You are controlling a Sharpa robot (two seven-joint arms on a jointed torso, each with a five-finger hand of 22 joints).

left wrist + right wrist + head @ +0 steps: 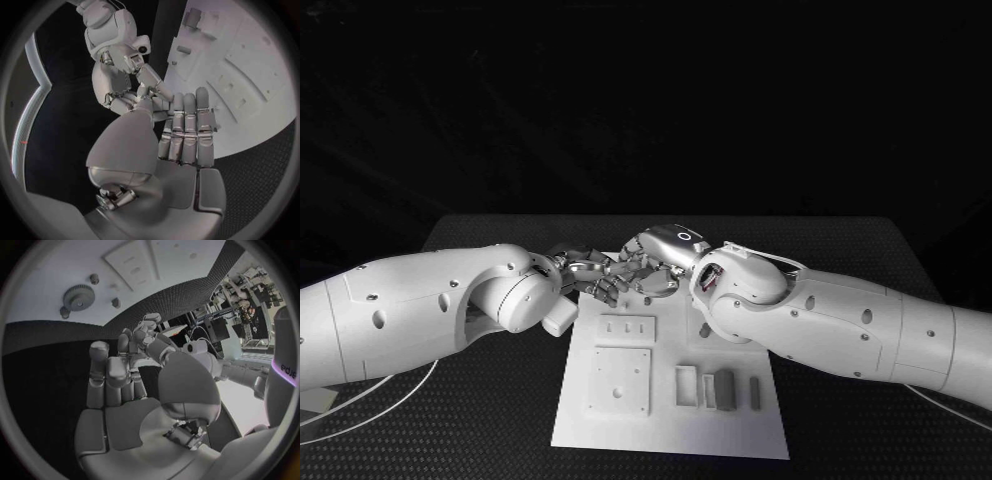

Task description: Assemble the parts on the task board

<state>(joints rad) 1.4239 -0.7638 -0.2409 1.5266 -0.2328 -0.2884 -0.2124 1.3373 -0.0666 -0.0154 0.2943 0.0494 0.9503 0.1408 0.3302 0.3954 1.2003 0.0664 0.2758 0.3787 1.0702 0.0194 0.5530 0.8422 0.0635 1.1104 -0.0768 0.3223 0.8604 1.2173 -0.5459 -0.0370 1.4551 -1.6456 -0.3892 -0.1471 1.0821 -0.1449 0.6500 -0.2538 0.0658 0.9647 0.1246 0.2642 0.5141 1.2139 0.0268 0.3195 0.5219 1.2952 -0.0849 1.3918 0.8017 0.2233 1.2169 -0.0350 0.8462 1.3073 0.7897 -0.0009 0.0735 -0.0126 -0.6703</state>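
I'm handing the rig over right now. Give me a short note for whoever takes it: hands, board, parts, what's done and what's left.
Left hand: over the far end of the task board, fingers straight and together in its wrist view, nothing visibly held.
Right hand: fingertip to fingertip with the left; I cannot tell whether a part is pinched between them.
Board: a gear-like part and small pegs sit at one end; flat plates and slot fixtures lie at the near end.
Done: unclear.
Left: confirm what the fingers hold, then continue assembly.

Both hands (625,268) meet above the task board's (668,420) far end.
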